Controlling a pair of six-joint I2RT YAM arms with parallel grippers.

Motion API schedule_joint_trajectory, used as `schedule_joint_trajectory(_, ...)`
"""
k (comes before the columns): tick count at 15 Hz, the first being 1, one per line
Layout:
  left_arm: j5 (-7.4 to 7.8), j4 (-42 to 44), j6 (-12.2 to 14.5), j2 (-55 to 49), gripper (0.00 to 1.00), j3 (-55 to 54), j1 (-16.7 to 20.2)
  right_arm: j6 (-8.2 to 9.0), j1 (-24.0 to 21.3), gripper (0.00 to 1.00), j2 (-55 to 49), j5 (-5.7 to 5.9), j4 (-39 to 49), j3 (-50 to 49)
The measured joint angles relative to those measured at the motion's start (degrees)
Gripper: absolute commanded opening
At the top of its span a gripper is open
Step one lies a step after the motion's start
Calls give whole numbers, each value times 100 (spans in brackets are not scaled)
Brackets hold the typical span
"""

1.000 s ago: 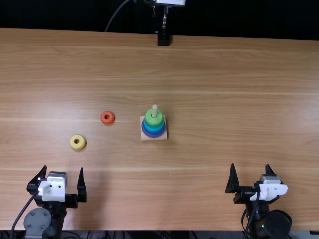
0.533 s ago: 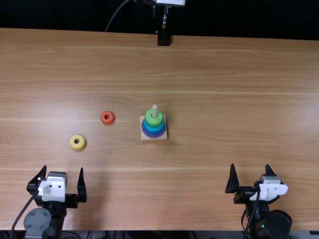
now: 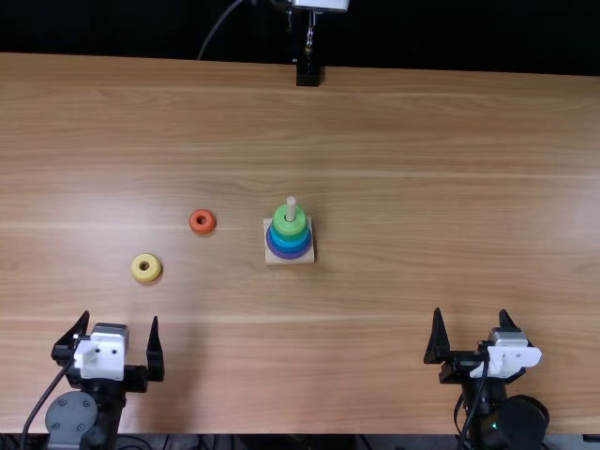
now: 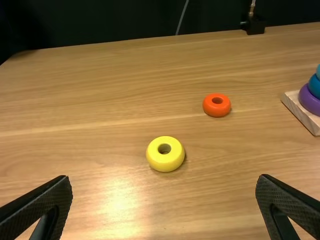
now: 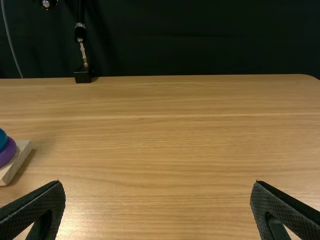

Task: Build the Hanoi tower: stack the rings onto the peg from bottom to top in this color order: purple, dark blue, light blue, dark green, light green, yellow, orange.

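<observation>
Your left gripper (image 3: 120,317) and right gripper (image 3: 471,312) both stand wide; the yellow ring (image 4: 165,162) lies flat, left of the peg (image 3: 292,210). Centre the left over it, pinch its sides evenly, lift it level above the peg, then lower straight down.

This looks like a robotics lab: two robot arms (image 3: 71,417), wooden table (image 3: 422,216), dark backdrop (image 5: 200,40).

You look steeply down and forward from above the near edge of the bench (image 3: 394,141); both wrist views face across it, lower and closer, sharing the wooden base (image 4: 300,114).
</observation>
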Motion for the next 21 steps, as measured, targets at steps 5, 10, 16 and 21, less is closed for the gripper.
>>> schedule_joint_trajectory(5,-57,94,-9,0,100,-2,0,-2,2,100,0,-4,0,0)
schedule_joint_trajectory(10,-243,1001,-599,22,100,214,0,-2,0,100,0,-2,0,0)
schedule_joint_trajectory(16,-562,-107,-999,2166,100,2909,0,-4,0,100,0,-4,0,0)
schedule_joint_trajectory(21,-551,-2656,-1040,4977,100,5320,0,-7,0,100,0,-2,-4,0)
